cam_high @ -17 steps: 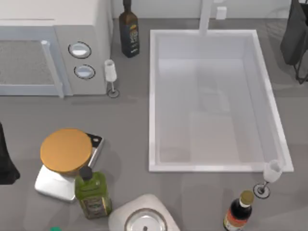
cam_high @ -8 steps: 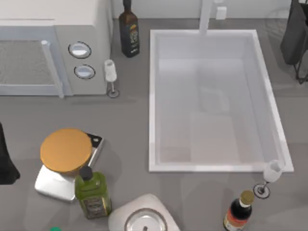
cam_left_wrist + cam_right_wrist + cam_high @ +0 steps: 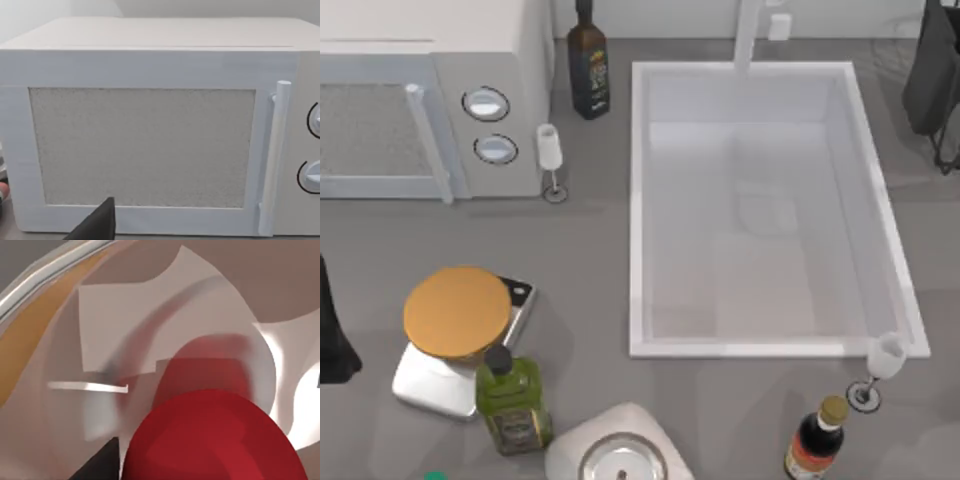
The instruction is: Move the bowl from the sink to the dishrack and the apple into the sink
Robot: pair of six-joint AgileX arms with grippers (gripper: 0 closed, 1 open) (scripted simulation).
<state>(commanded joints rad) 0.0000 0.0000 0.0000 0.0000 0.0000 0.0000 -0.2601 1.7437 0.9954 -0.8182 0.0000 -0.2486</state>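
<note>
Sink [image 3: 642,215] is sitting right of centre. Microwave [image 3: 430,105] is standing at far left, a bottle [image 3: 588,65] and a glass [image 3: 550,150] between them. Lidded container [image 3: 457,313] is resting on a scale [image 3: 425,380] at near left.

To my left stands a white microwave [image 3: 430,100] with two round knobs [image 3: 486,104], and a dark bottle [image 3: 588,72] rises just beside it. A small stemmed glass [image 3: 550,150] stands near its front corner. Nearer me, an orange-lidded container [image 3: 457,313] rests on a scale [image 3: 430,380], touching a green bottle [image 3: 512,405]. Another glass [image 3: 883,360] and a dark sauce bottle [image 3: 815,440] stand at the right.
</note>
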